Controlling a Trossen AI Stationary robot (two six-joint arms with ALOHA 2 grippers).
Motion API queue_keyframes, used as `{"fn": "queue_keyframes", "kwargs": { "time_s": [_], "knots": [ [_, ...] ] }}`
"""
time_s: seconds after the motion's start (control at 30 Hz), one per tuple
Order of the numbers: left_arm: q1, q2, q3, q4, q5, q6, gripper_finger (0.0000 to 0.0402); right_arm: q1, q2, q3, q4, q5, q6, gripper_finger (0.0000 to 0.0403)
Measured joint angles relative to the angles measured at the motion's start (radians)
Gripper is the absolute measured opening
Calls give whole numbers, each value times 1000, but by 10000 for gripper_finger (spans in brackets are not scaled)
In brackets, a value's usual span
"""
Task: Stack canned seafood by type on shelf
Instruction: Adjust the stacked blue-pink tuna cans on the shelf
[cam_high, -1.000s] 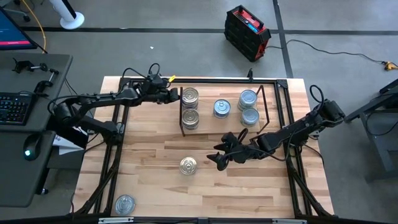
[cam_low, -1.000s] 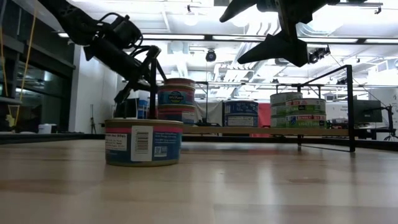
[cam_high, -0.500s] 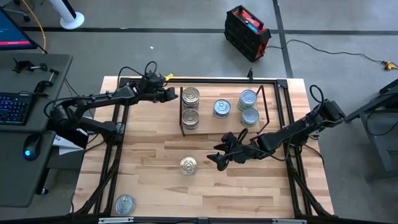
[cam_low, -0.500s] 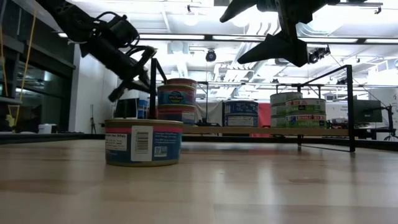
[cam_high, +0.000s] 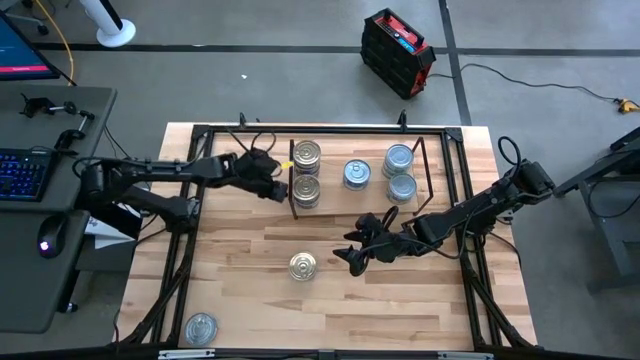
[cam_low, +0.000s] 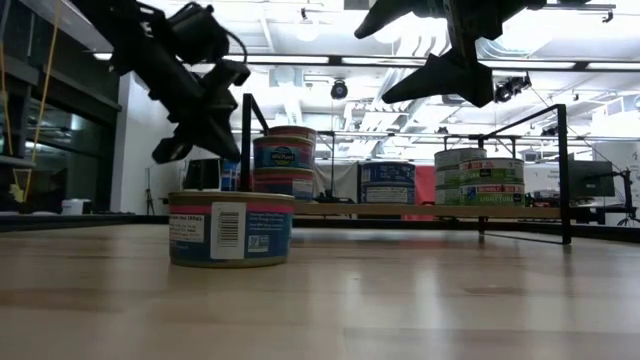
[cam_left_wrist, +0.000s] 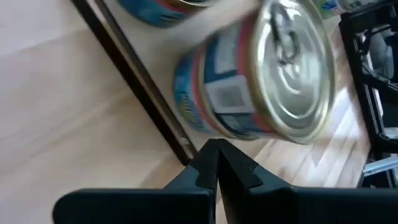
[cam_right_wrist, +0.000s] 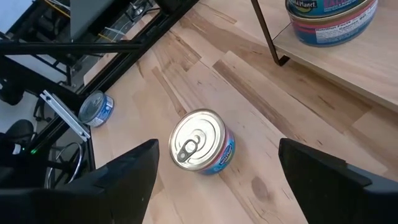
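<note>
The shelf (cam_high: 372, 205) is a light-wood board with black end brackets. It carries gold-lidded tins (cam_high: 306, 190) at its left end and silver-blue tins (cam_high: 400, 186) toward its right. A loose gold-lidded tin (cam_high: 303, 266) stands upright on the tabletop in front of it (cam_right_wrist: 200, 149). A silver-lidded tin (cam_high: 201, 328) stands at the near left corner. My left gripper (cam_high: 277, 187) is shut with nothing in it, just outside the shelf's left bracket (cam_left_wrist: 216, 163). My right gripper (cam_high: 356, 250) hangs open above the table, right of the loose tin (cam_right_wrist: 217, 186).
The shelf's thin black left bracket (cam_left_wrist: 134, 81) runs right in front of my left fingertips. Black frame rails (cam_high: 185, 250) cross the tabletop along its left and right sides. Bare wood lies between the loose tin and the near edge.
My left gripper has swung from the shelf's far-left corner toward the table's near edge, along the outside of the left bracket. It tipped further downward and stayed shut. My right gripper has kept still, and no tin has moved.
</note>
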Motion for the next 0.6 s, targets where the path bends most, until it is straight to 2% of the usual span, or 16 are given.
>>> {"fn": "queue_keyframes", "kwargs": {
  "time_s": [0.17, 0.37, 0.6],
  "knots": [
    [-76, 0, 0, 11, -92, -51, 0, 0, 0, 0, 0, 0, 2, 320],
    [-83, 0, 0, 29, -195, -101, 0, 0, 0, 0, 0, 0, 0, 320],
    [-84, 40, 0, 49, -211, -129, 0, 0, 0, 0, 0, 0, 1, 320]
  ]
}}
